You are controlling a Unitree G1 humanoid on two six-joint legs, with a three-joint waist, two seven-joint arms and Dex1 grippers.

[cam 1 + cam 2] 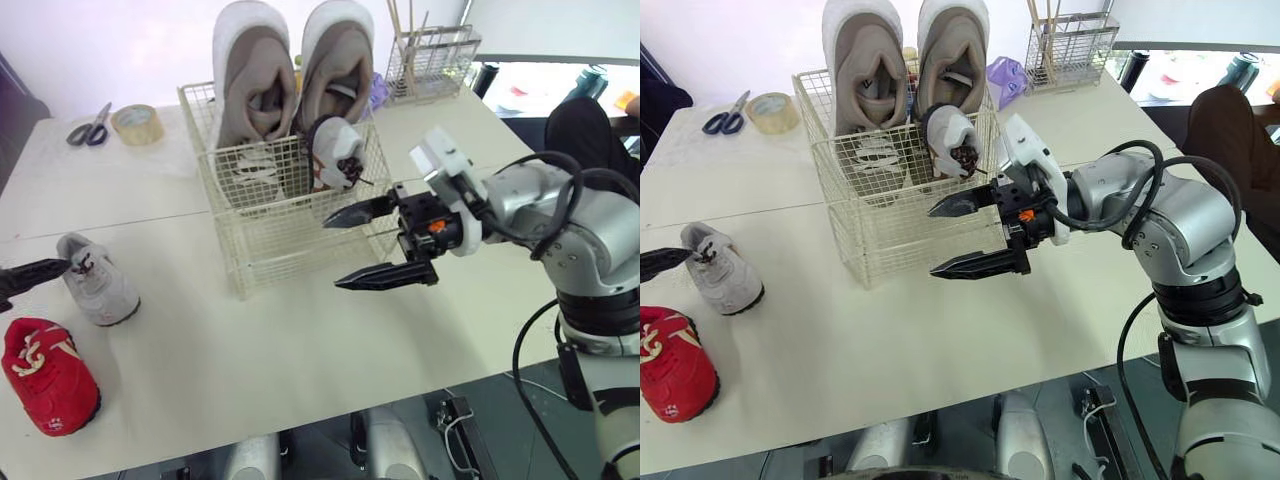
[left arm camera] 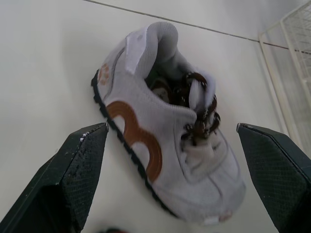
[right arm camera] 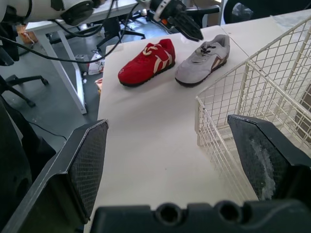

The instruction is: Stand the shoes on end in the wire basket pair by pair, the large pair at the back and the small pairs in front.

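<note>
shoes: large pair (image 1: 252, 90) upright at back of wire basket (image 1: 290, 252), upper centre; small grey shoe (image 1: 338, 150) in front. mate (image 1: 98, 282) and red shoe (image 1: 48, 375) on surface (image 1: 250, 360), lower left. left hand (image 2: 172, 127) wide at mate; right hand (image 1: 331, 254) wide, empty. risk: shallow pinch, mate slips.

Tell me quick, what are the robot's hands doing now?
Left gripper: open, holding nothing, right by the small grey shoe.
Right gripper: open, holding nothing, beside the wire basket.

Table (image 1: 250, 380) holds wire basket (image 1: 290, 245), grey shoe (image 1: 98, 282), red shoe (image 1: 48, 375), scissors (image 1: 90, 128), tape (image 1: 137, 123).
</note>
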